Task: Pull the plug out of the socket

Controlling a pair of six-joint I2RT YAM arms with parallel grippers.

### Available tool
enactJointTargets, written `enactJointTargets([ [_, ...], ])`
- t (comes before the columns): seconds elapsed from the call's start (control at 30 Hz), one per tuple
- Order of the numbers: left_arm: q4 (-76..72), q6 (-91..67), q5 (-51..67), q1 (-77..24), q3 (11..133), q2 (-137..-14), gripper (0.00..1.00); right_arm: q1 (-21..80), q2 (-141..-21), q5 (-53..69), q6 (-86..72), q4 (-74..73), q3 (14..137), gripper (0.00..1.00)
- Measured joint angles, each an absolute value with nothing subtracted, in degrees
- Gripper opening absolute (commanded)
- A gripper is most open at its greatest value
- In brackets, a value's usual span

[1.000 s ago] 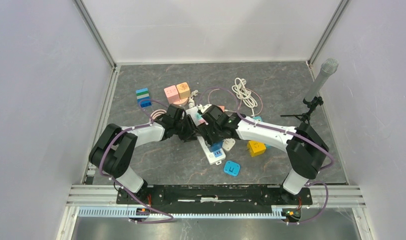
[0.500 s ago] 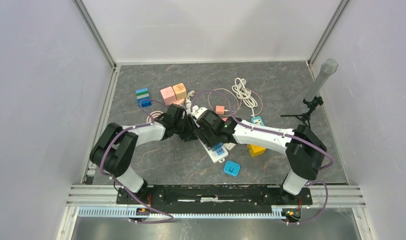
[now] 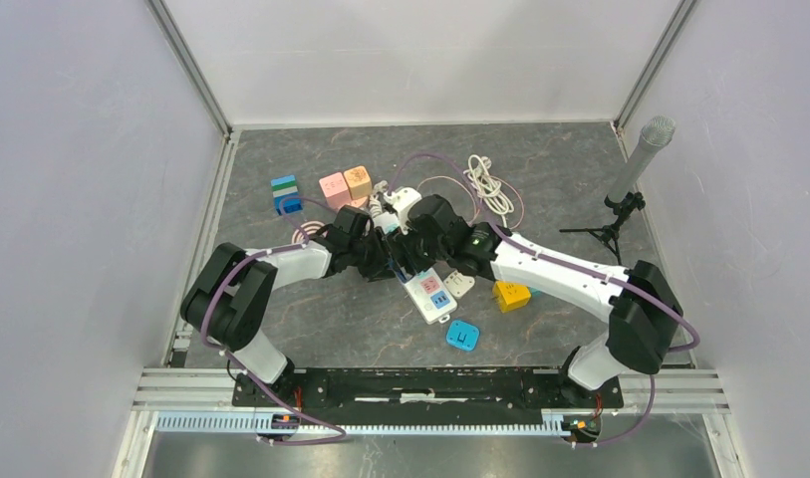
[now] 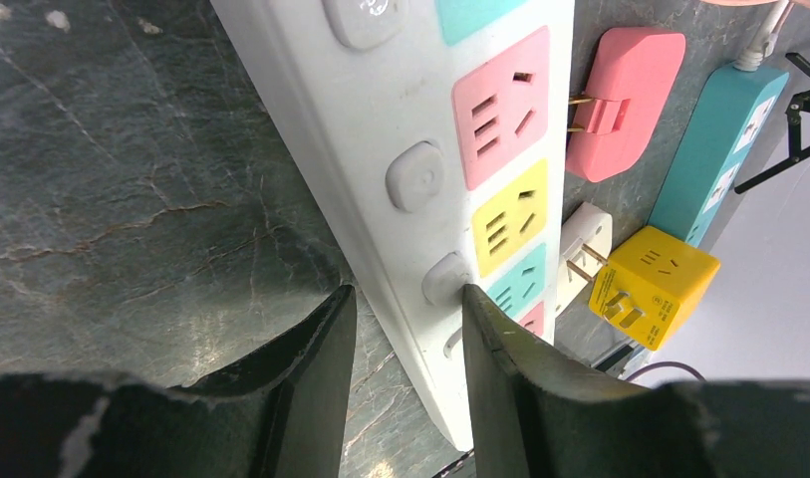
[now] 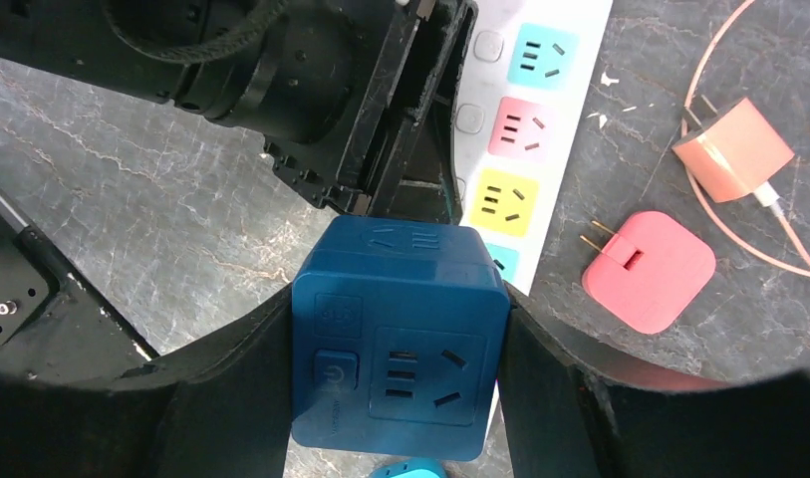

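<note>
Blue cube plug: two socket faces and a push-button showing, held between the fingers of the right gripper, which are closed on its two side faces. It sits over the near part of the white power strip, partly covering a teal outlet; its underside is hidden. White power strip, long, with teal, pink and yellow outlets and a row of white buttons: it lies flat on the tabletop, between the two arms. The left gripper straddles its long edge, one finger on the tabletop side and the other over the button row, with a narrow gap between them; whether they pinch the strip cannot be told. Just beside the strip, on the right arm's side: flat pink adapter with two prongs, small white plug, yellow cube adapter, teal strip. Near these: salmon charger on a thin pink cable. Nearer the arm bases: flat blue adapter. Farther back: pink cube and orange cube touching, striped blue-green block, coiled white cable. Right rear corner: microphone on a small stand. Tabletop: dark grey, veined like marble. Enclosure: plain white walls with aluminium corner rails.
</note>
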State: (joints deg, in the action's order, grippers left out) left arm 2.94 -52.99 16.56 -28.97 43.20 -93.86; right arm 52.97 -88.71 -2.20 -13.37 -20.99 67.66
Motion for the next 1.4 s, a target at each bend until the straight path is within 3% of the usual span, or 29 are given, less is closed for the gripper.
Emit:
enactJointTargets([
  [0.23,3.7,-53.0,16.3,-29.0,43.5,-93.5,0.52,50.7,-87.7,-7.0,-13.4,-22.9,68.6,0.0],
  [0.6,11.4,-51.6,13.4,-29.0,44.3,-90.5,0.63,38.0,-86.0,-11.1,-16.2,-27.0,62.9,0.02],
  [0.8,16.8,-49.8,12.1,-29.0,44.4,-88.2,0.74,32.3,-88.1,-10.0,-16.1,-27.9,60.1,0.36],
  [1.13,25.7,-47.1,10.4,-28.9,46.4,-83.5,0.9,28.1,-93.0,-3.8,-14.7,-27.9,60.4,0.8],
  [1.3,29.1,-45.7,8.0,-28.8,48.9,-80.9,0.94,28.0,-93.7,-3.7,-13.8,-27.9,61.1,0.95],
  [1.4,31.4,-44.8,6.3,-28.6,50.3,-79.7,0.97,28.0,-93.7,-4.1,-13.2,-28.0,62.0,0.98],
])
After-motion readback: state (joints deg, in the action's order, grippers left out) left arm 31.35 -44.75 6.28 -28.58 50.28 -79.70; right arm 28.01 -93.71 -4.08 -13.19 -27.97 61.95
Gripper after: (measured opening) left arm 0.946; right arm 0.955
